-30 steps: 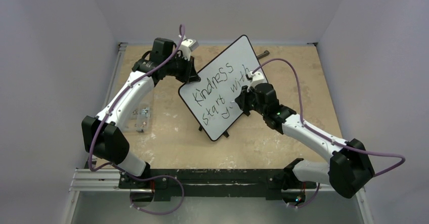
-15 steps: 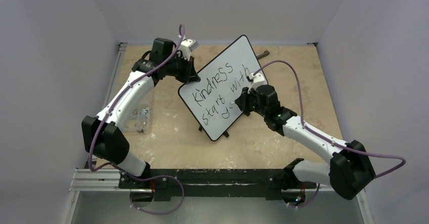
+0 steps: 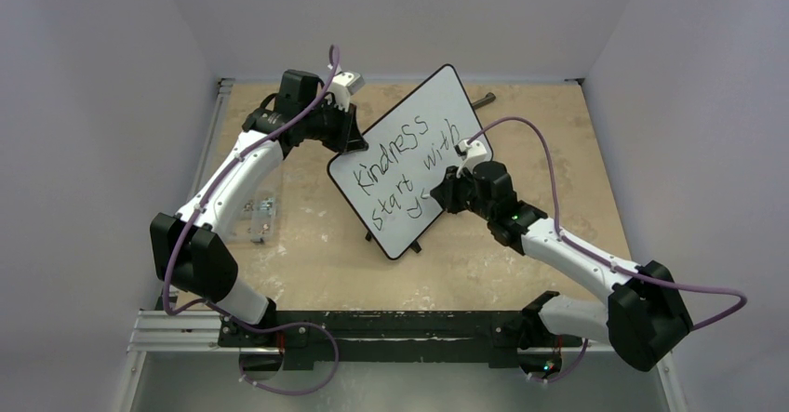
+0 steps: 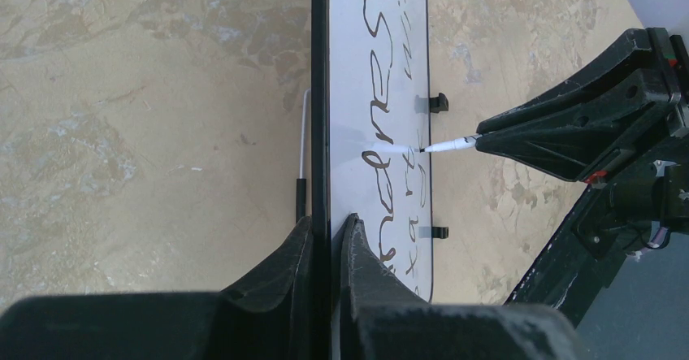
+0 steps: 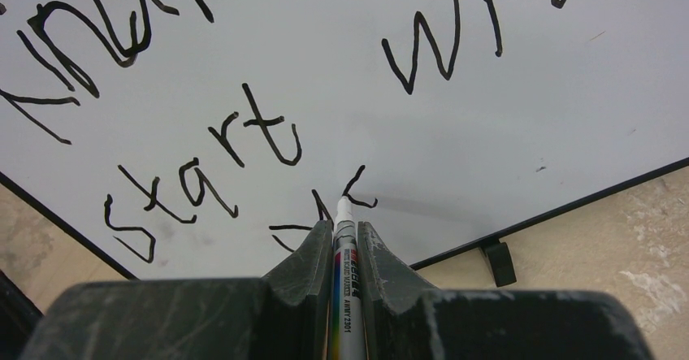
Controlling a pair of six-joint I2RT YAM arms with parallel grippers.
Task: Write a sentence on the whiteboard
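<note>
The whiteboard point(image 3: 445, 91) stands tilted on the table, held upright by its black feet. My left gripper point(image 3: 352, 139) is shut on its upper-left rim, one finger on each side of the board point(image 4: 341, 92), as the left wrist view point(image 4: 328, 222) shows. The sentence point(image 3: 395, 166) reads "Kindness start with" in black, and a few strokes of a third line lie below it point(image 5: 325, 214). My right gripper point(image 5: 344, 228) is shut on a white marker point(image 5: 344, 295), whose tip touches the board point(image 5: 487, 132) at those strokes. From above, this gripper point(image 3: 437, 192) sits at the board's lower right.
A clear plastic piece with metal parts point(image 3: 256, 212) lies on the table under the left arm. A dark object point(image 3: 484, 101) lies behind the board. A black foot point(image 5: 501, 262) sticks out below the board's rim. Grey walls close in the table.
My right gripper has shifted slightly, dragging the marker tip along the third line and lengthening the strokes there. The left gripper and the board have not moved.
</note>
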